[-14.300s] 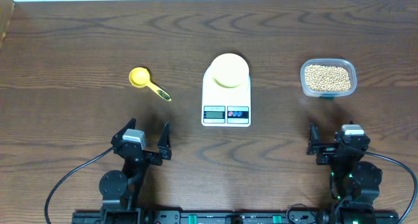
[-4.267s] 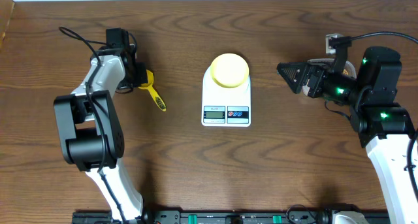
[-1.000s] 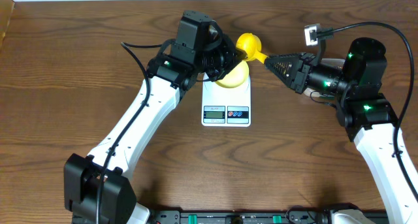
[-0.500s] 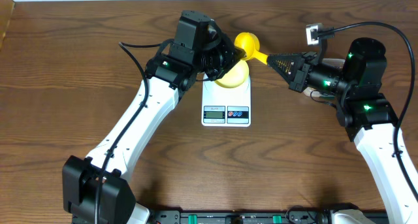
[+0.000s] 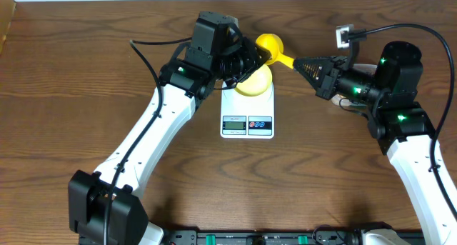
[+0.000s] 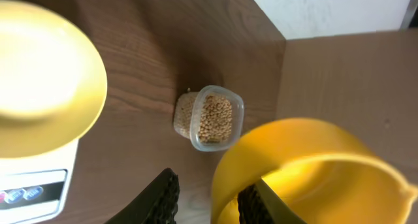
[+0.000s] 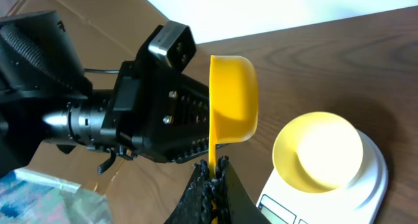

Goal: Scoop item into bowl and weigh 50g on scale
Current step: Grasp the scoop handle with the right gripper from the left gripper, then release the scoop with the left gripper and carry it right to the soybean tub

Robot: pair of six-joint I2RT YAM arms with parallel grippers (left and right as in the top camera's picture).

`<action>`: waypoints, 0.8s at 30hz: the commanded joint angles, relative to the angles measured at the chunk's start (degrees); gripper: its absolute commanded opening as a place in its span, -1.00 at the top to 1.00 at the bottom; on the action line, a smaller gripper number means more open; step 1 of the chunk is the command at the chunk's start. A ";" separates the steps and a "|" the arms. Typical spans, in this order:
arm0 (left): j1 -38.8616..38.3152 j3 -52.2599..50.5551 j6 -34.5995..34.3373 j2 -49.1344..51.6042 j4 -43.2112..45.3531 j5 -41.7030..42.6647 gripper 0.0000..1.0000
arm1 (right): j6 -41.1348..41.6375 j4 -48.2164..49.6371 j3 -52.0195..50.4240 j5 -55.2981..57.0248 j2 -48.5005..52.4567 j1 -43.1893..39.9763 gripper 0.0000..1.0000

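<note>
The right gripper [image 5: 305, 63] pinches the scoop [image 5: 270, 45] handle near the bowl [image 5: 258, 81]; the left gripper [image 6: 209, 196], jaws parted, straddles its cup.

The table [image 5: 86, 52] is dark brown wood with a bold grain and a dull satin finish. The scale [image 5: 246, 106] is smooth white plastic with a faint sheen. The bowl [image 5: 258, 84] is smooth, pale yellow plastic. The scoop [image 5: 269, 45] is bright yellow plastic, glossy inside. The tub [image 6: 238, 113] is thin clear plastic, and its beans [image 6: 214, 118] look dry, matt and tan. The right claw [image 7: 210, 172] is matt black with ridged inner faces. The arms [image 5: 153, 127] have glossy white shells and matt black joints. The cardboard [image 6: 346, 74] is plain matt brown.
</note>
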 commanded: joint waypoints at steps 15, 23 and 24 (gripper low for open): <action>-4.35 0.98 34.12 -14.82 -12.61 -18.95 0.17 | -4.96 -8.41 3.06 20.02 -0.07 -0.31 0.98; -8.24 0.70 41.81 -15.19 -34.86 -20.41 0.17 | -14.19 -27.15 14.60 40.15 -0.07 -0.28 0.98; -8.81 0.46 43.25 -15.15 -36.04 -20.37 0.17 | -14.60 -27.85 15.39 41.09 -0.07 -0.28 0.98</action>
